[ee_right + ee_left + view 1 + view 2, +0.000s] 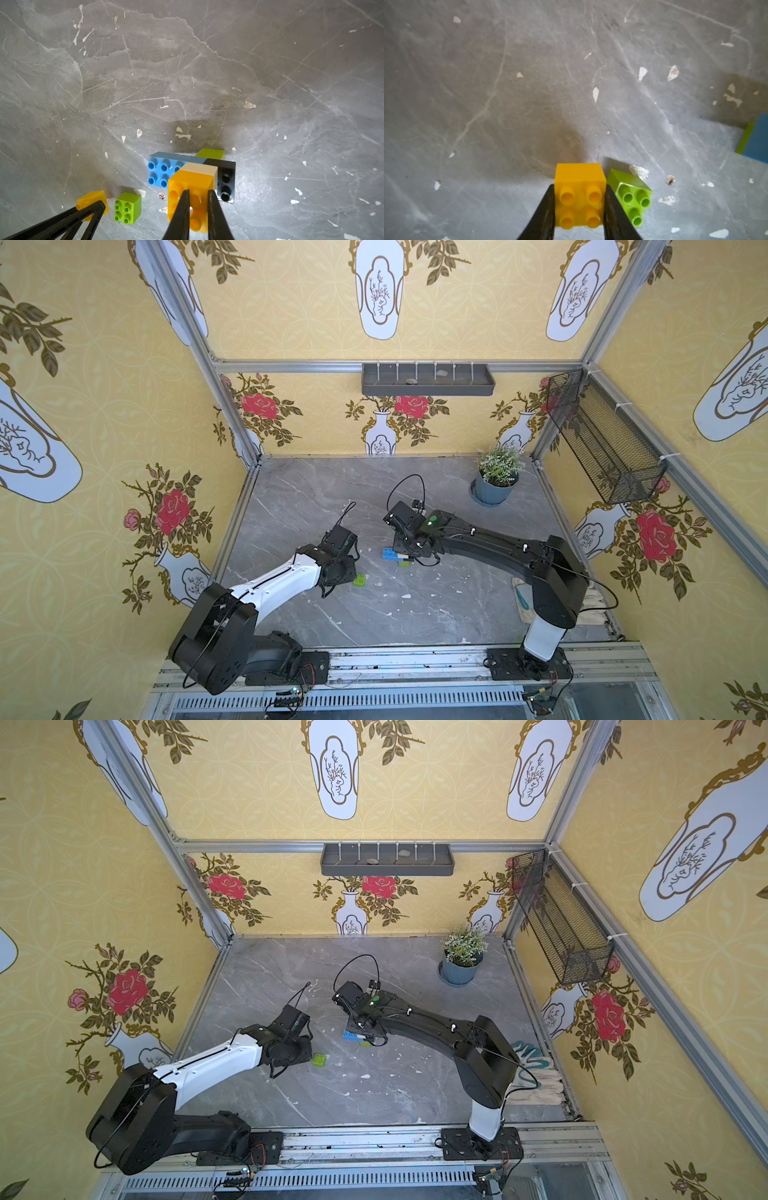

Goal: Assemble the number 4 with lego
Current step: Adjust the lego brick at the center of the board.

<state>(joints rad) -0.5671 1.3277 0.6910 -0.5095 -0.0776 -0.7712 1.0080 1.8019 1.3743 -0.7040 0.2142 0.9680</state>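
My left gripper is shut on a loose yellow 2x2 lego brick, one finger flat on each side, studs facing the camera. A loose lime green 2x2 brick lies on the table right beside it, also seen in both top views. The number 4 is a stack standing on the table: blue bar, green, black, white and yellow squares. My right gripper has its narrow jaws part open over the stack's yellow brick.
The grey marble table is speckled with white flecks. A potted plant stands at the back right. A grey shelf tray and a black mesh basket hang on the walls. Work gloves lie by the right arm's base.
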